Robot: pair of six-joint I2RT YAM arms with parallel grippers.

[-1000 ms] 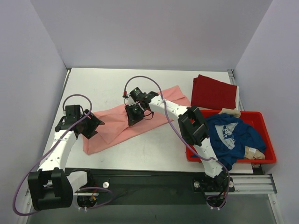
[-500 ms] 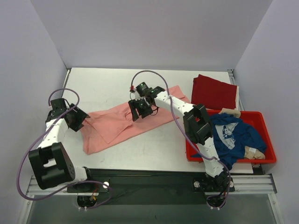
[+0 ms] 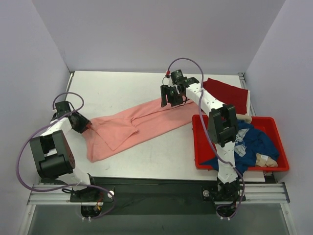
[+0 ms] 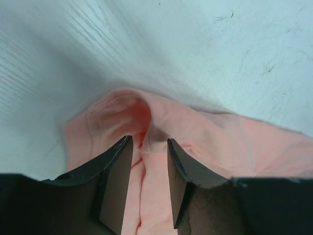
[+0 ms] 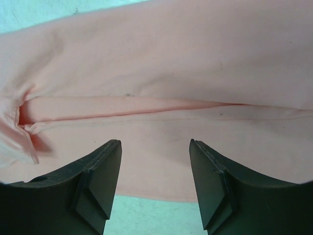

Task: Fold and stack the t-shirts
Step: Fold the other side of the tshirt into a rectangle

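The salmon-pink t-shirt (image 3: 139,125) lies stretched in a long band from the near left to the far middle of the table. My left gripper (image 3: 82,123) is at its left end, jaws narrowed on a raised fold of the pink cloth (image 4: 146,161), gripper (image 4: 149,139). My right gripper (image 3: 170,98) is open over the shirt's far right end; in the right wrist view the gripper (image 5: 155,142) hovers over flat pink cloth (image 5: 161,88). The dark red t-shirt (image 3: 226,95) lies folded at the far right. The navy blue t-shirt (image 3: 247,142) lies crumpled in the tub.
A red plastic tub (image 3: 274,120) stands at the right front, with beige cloth (image 3: 266,159) beside the navy shirt. Grey walls enclose the table on three sides. The right arm reaches across the tub's left rim.
My right gripper has moved from the shirt's middle up and right to its far end. My left gripper has moved out to the left, and the shirt is about as long as before.
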